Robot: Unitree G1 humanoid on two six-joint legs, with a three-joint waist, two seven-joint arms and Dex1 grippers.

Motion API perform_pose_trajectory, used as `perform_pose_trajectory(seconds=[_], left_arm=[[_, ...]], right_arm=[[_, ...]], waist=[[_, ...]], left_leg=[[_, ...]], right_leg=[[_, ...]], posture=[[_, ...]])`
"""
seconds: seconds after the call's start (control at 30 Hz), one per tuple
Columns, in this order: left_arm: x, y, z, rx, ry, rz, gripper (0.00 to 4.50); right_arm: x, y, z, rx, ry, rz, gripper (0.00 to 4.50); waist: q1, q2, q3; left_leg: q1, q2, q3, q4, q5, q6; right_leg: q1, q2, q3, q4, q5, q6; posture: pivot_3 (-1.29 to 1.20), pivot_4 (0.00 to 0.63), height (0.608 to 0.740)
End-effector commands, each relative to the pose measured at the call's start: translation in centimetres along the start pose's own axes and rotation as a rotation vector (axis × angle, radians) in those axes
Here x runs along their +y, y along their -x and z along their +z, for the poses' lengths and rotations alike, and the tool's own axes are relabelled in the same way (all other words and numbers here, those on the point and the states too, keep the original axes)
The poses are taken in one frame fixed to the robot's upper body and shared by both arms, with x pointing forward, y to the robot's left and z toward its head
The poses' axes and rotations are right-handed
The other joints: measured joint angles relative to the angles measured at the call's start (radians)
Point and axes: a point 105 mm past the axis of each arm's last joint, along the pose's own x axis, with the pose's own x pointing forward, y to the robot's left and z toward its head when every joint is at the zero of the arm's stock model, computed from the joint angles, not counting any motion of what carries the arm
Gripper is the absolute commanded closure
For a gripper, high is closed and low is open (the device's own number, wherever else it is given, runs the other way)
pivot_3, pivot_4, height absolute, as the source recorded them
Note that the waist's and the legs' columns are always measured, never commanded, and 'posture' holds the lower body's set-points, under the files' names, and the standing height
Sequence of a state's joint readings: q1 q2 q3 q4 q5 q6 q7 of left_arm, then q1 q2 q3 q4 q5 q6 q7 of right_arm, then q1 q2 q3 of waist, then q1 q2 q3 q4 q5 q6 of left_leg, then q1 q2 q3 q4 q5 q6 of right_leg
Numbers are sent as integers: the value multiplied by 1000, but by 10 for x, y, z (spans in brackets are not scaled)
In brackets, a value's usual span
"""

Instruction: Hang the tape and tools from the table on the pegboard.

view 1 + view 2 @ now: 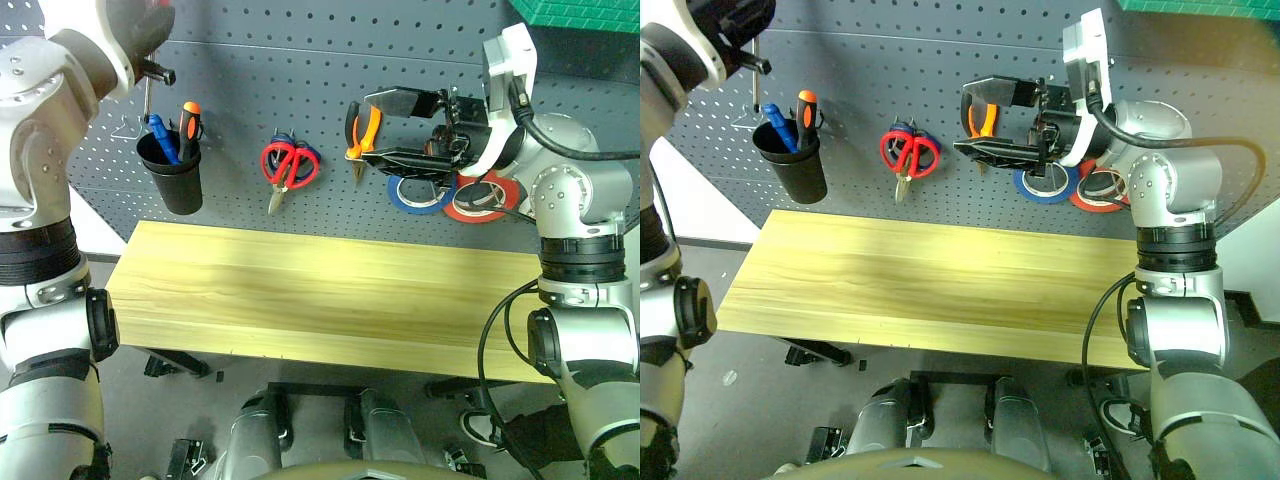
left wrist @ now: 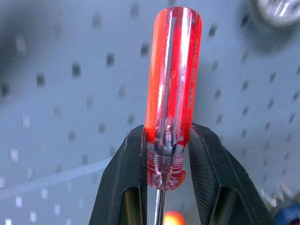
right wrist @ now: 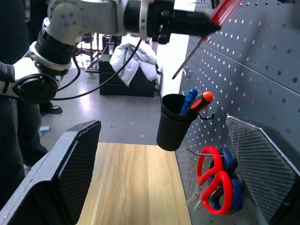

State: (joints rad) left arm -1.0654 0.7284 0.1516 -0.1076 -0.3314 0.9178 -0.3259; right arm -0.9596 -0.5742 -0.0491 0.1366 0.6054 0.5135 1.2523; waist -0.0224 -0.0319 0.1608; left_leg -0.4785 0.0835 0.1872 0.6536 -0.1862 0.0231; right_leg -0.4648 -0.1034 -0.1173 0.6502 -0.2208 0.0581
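Now my left gripper [image 2: 164, 159] pinches the slim red-handled screwdriver [image 2: 171, 89] above the black cup [image 1: 170, 172] on the dark grey pegboard [image 1: 300, 90]; right gripper [image 3: 164, 173] spread, empty. Red-handled scissors [image 1: 288, 163] and orange-black pliers [image 1: 362, 135] hang; two other tools stand in the cup.

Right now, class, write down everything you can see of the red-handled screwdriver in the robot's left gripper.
The red-handled screwdriver is slim, with a clear red plastic handle, rounded at its end, and a thin metal shaft. The left gripper is shut on the handle's lower end, one black finger on each side. It is held in the air close to the dark grey pegboard, its shaft slanting down toward the black cup.
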Motion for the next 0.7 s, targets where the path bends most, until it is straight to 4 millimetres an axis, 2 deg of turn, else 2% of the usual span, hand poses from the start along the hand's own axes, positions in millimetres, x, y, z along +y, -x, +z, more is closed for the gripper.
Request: perform_pose_trajectory(seconds=[0.03, 0.2, 0.47, 0.63, 0.7], left_arm=[[7, 2, 9, -83, -63, 27, 3630], [12, 3, -11, -88, -87, 46, 3630], [16, 4, -43, -105, -42, 79, 3630], [8, 10, -53, -94, -71, 46, 3630], [11, 13, -58, -86, -50, 71, 3630]], right_arm=[[1, 0, 20, -60, 62, -18, 0], [1, -2, 25, -71, 42, -38, 0], [4, -2, 19, -38, 55, -41, 0], [5, 0, 16, -19, 59, -45, 0], [5, 1, 16, -16, 60, -45, 0]], waist=[[-3, 1, -3], [-16, 3, -14], [-21, 3, -15], [-22, 3, -15], [-21, 3, -15]], left_leg=[[0, 0, 0, 0, 0, 0], [0, 0, 0, 1, 0, 0], [0, 1, -1, 5, 0, 1], [0, 2, -1, 7, 0, 1], [0, 2, -1, 8, 0, 1]], right_leg=[[0, 0, 0, 0, 0, 0], [0, 0, 0, 1, 0, 0], [2, 1, 0, 2, 0, 0], [2, 1, 0, 4, 0, 0], [2, 1, 0, 4, 0, 0]], posture=[[-19, 29, 730], [-21, 35, 730], [-25, 47, 730], [-34, 57, 730], [-34, 59, 730]])
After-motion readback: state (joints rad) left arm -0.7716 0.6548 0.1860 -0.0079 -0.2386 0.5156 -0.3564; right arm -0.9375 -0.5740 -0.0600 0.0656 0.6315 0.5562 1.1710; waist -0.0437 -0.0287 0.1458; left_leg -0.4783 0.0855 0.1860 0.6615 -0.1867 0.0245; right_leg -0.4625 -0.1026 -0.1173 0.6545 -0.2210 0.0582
